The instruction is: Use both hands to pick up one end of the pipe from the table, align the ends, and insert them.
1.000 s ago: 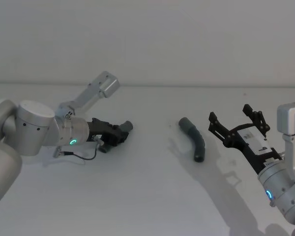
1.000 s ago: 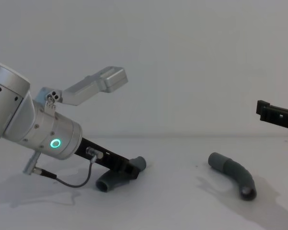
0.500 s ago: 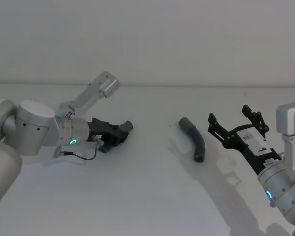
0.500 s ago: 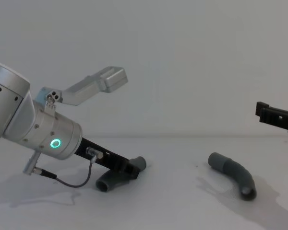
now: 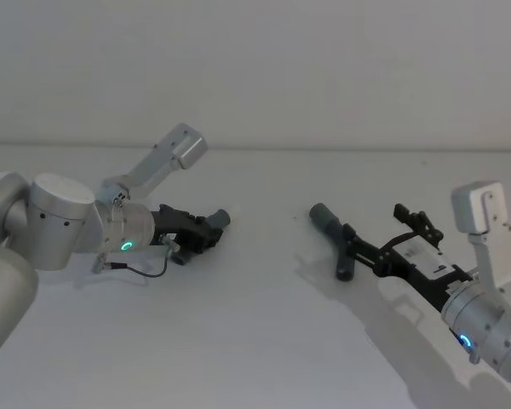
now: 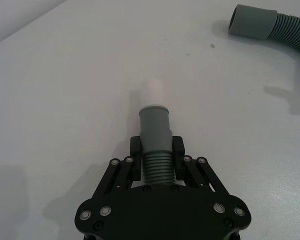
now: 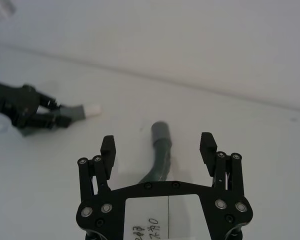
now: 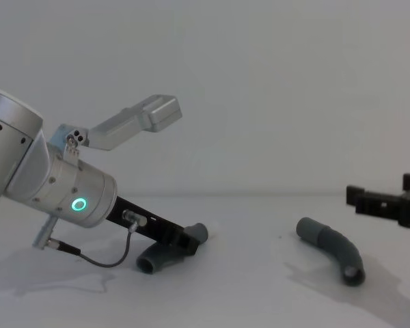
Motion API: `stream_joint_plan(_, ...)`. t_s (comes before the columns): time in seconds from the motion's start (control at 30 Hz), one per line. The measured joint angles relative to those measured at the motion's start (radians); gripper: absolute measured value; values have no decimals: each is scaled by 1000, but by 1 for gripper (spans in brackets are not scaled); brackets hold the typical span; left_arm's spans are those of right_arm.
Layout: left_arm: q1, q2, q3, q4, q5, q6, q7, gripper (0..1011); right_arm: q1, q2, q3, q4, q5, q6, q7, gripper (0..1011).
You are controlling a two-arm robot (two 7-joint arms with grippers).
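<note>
Left tool [image 5: 203, 233] is clamped on the ribbed neck of the tipped piece [image 6: 155, 125], low over the counter [image 5: 255, 341]. The pale tip [image 6: 152, 92] is seen sticking out past the fingertips. Right tool [image 7: 158, 143] is spread wide and held above the socket piece [image 8: 331, 247], not touching. That piece is laid flat on the counter, between the fingers in the right wrist view, well apart from the tipped piece.

Open table [image 5: 264, 256] separates held pipe [image 5: 219, 220] from loose pipe [image 5: 326, 221].
</note>
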Motion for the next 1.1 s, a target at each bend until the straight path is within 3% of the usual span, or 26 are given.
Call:
stream_joint_plan(0.47,0,0,0,0,0,0,0,351,110,38,-58,99,9,106,104,1000)
stream_joint_plan(1.1,0,0,0,0,0,0,0,351,233,13,-107,204,18,197,133,1000)
